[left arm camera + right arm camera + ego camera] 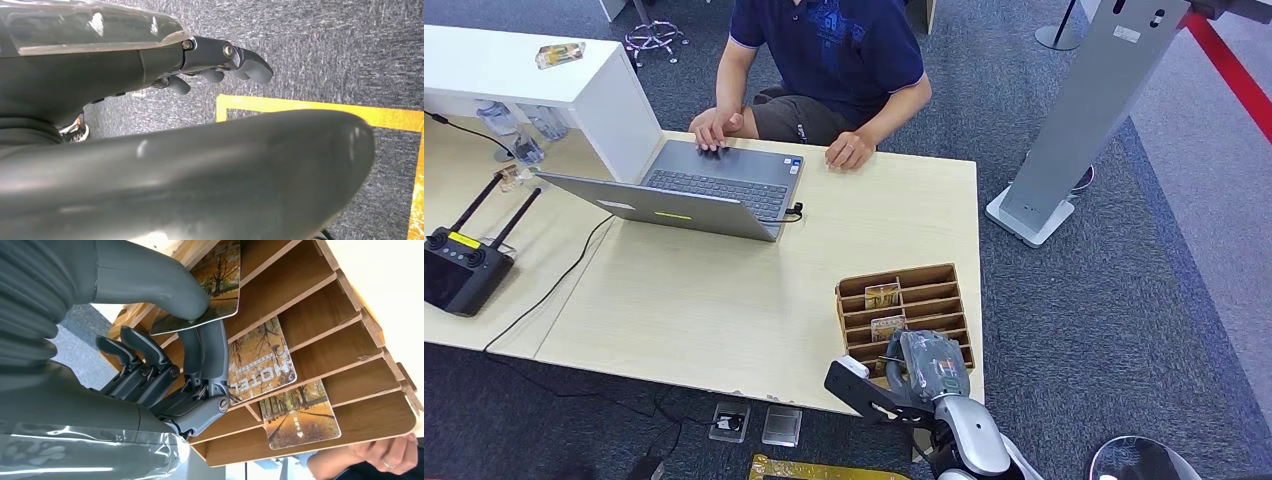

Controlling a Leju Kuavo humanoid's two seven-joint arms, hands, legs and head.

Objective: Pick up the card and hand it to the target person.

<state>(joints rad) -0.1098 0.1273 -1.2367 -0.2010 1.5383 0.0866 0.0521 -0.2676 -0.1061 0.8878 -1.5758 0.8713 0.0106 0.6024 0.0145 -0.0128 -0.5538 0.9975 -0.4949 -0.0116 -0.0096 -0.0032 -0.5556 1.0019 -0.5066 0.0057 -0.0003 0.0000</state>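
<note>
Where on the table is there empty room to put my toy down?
The biggest bare patch of the table lies between the laptop and the wooden card rack. Another bare strip runs from the person's hand down to the rack. It is crowded at the rack, where the right hand pinches a card, and by the black controller.

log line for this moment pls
right robot hand pinches card in wooden rack | left robot hand idle, empty | person at laptop

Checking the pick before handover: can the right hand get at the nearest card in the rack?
Probably yes. The right hand is already at the rack, thumb and fingers pinching the card at its edge, with nothing in between.
</note>
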